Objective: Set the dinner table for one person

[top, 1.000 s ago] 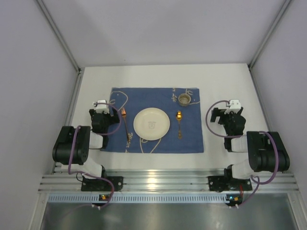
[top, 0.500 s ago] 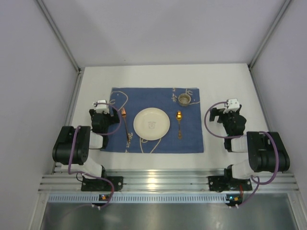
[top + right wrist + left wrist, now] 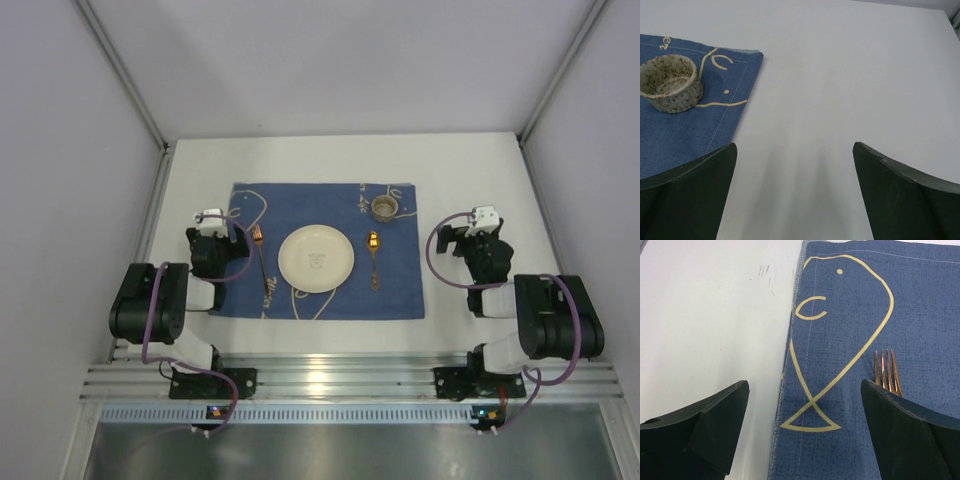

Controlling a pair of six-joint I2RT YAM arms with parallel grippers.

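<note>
On the white dinner table [image 3: 480, 170] lies a blue cloth [image 3: 300, 205] with line drawings. On the cloth are a cream plate [image 3: 316, 258], a copper fork [image 3: 262, 262] left of it, a gold spoon [image 3: 374, 256] right of it and a speckled cup [image 3: 385, 208] at the far right. My left gripper [image 3: 218, 225] is open and empty over the cloth's left edge, with the fork tines [image 3: 887, 370] by its right finger. My right gripper [image 3: 468, 238] is open and empty over bare table, right of the cloth; the cup [image 3: 669, 82] shows far left.
A ribbed aluminium rail [image 3: 340, 385] runs along the near edge with both arm bases on it. Grey walls close the table on the left, right and back. The cloth's left edge [image 3: 790, 365] runs between my left fingers.
My right gripper has risen very slightly. Nothing else has moved.
</note>
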